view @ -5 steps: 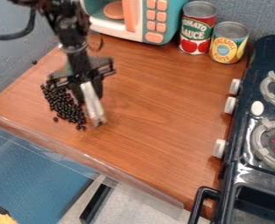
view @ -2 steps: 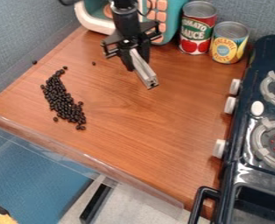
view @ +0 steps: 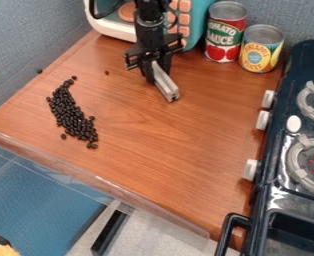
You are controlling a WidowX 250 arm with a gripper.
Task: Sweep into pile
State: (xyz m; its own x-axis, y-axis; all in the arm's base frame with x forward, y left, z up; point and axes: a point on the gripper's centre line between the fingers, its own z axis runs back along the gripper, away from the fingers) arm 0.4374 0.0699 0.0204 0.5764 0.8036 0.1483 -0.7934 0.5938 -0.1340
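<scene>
The black gripper (view: 154,74) hangs over the upper middle of the wooden counter, in front of the toy microwave. It is shut on a grey metal bar (view: 165,84) that slants down to the right. To the lower left, apart from gripper and bar, the black beans (view: 73,114) lie in a long, narrow band running from upper left to lower right. A stray bean (view: 107,73) rests between the band and the gripper, and another bean (view: 39,71) is near the counter's left edge.
A teal and white toy microwave (view: 113,25) stands behind the gripper. Right of it are a red can (view: 224,32) and a yellow can (view: 261,48). A toy stove (view: 280,150) lines the right side. A clear strip (view: 99,182) runs along the counter's front edge.
The gripper has moved from beside the beans to the upper right, carrying the bar. Most recently it has shifted only slightly. The bean band now shows uncovered.
</scene>
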